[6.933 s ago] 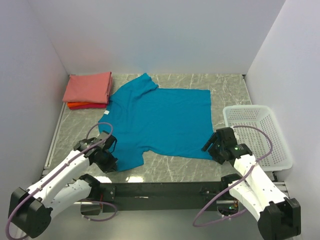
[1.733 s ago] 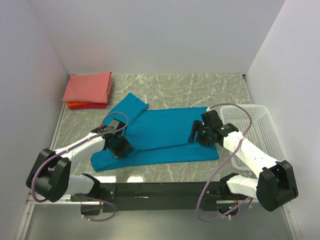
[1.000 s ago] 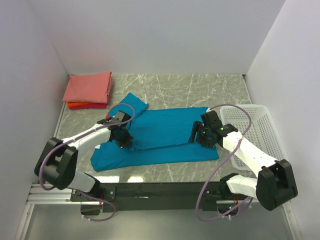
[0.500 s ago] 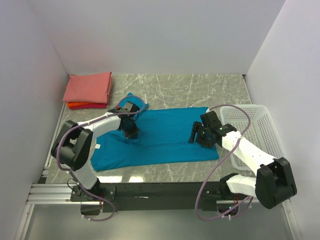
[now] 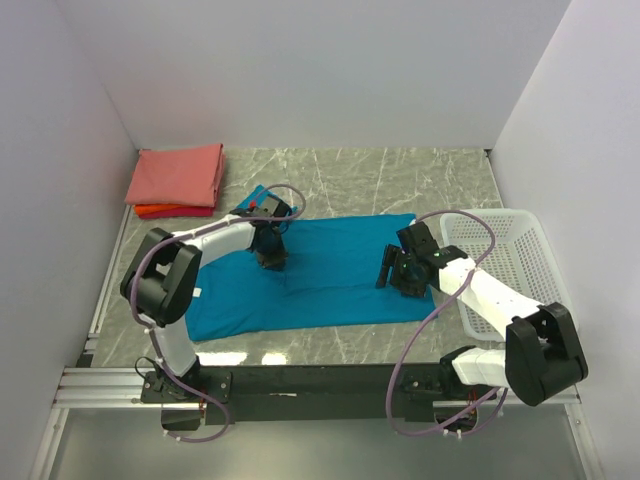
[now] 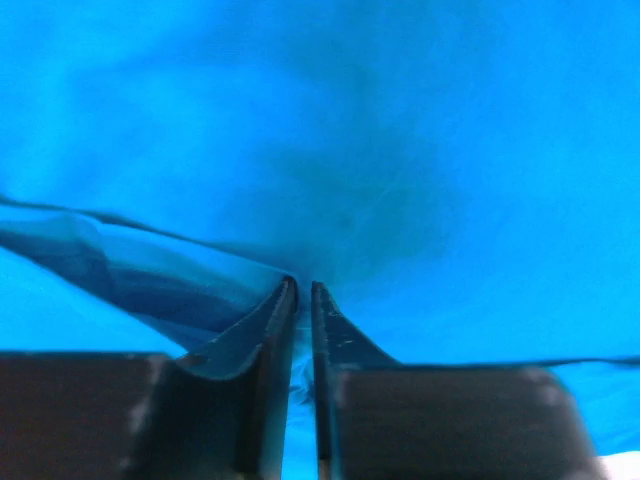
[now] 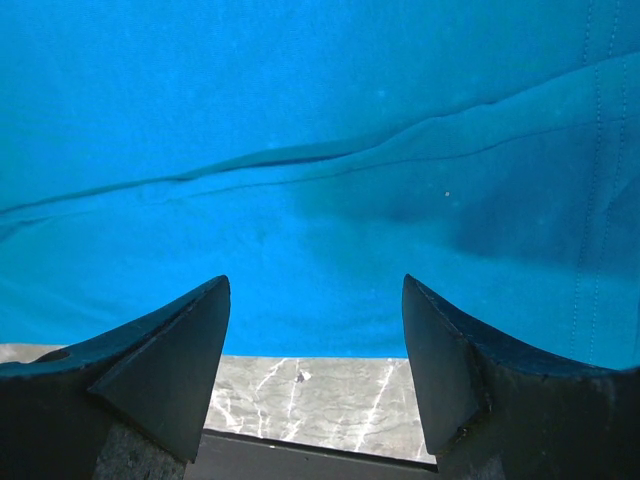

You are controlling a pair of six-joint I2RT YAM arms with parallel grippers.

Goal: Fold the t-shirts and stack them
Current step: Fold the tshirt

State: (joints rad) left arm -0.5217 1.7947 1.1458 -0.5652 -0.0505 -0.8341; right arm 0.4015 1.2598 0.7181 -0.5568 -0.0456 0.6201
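The teal-blue t-shirt [image 5: 330, 275] lies folded lengthwise across the table's middle. My left gripper [image 5: 270, 252] sits on its upper left part, just opening to let go of the teal cloth [image 6: 200, 290], with a small gap between its fingers [image 6: 268, 340]. My right gripper [image 5: 393, 272] hovers low over the shirt's right end, open and empty; its fingers [image 7: 170, 350] frame teal cloth [image 7: 330, 200] and the shirt's edge. A folded salmon-pink shirt [image 5: 178, 175] lies on a folded orange-red one [image 5: 160, 211] at the far left corner.
A white plastic mesh basket [image 5: 515, 265] stands at the right edge, close to my right arm. Grey marble table [image 5: 400, 175] shows behind and in front of the shirt. White walls enclose the space on three sides.
My left gripper has carried the shirt's sleeve side inward, away from the near left toward the far middle, folding the cloth over. My right gripper has moved a little inward and away over the right end.
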